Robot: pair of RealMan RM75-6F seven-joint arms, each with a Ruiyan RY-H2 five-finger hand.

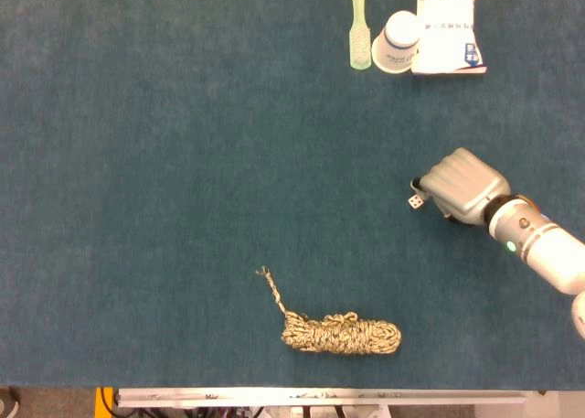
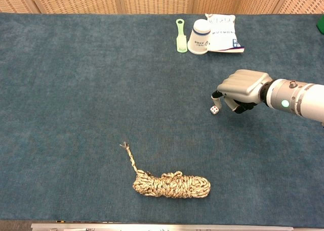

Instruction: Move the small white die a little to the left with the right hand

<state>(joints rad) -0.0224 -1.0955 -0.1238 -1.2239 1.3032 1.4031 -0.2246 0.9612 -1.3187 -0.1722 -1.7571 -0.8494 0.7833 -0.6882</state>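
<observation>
At the right of the frame, the right hand is being held low over the blue cloth, fingers curled downward and holding nothing, so the small white die, lying just beside its fingertips, can be grasped.

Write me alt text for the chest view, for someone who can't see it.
The robot's right hand reaches in from the right over a blue-green table, fingers curled down just beside a small white die; contact is unclear. A coiled rope lies near the front edge, and a green brush, a white cup and a white packet sit at the back.
</observation>
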